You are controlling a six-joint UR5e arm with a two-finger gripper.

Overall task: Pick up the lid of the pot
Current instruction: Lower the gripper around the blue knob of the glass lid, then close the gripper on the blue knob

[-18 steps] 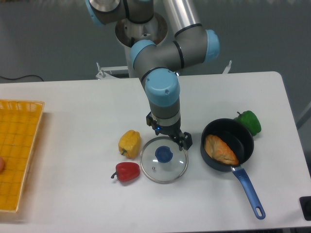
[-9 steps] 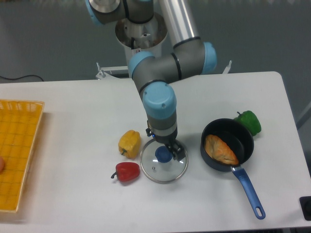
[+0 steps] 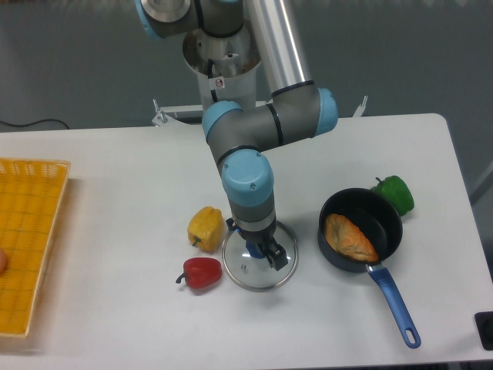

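I am reaching in from the far side of the table, and my gripper [image 3: 255,242] is pointing down over the pot lid [image 3: 256,281]. My two fingers are standing apart, one toward the far left and one toward the near right, with the blue knob [image 3: 253,249] showing between them. I cannot tell whether either is touching it. The lid is lying flat on the table, knob up. A yellow pepper [image 3: 206,228] is resting just beside it on the left, and a red pepper [image 3: 202,273] is lying at its near left. To the right, a black pan [image 3: 329,252] is holding an orange-brown item [image 3: 349,238], its blue handle [image 3: 395,302] pointing near right. A green pepper [image 3: 396,193] is sitting beyond the pan, while a yellow crate [image 3: 48,231] is standing at the far-left edge of my scene.
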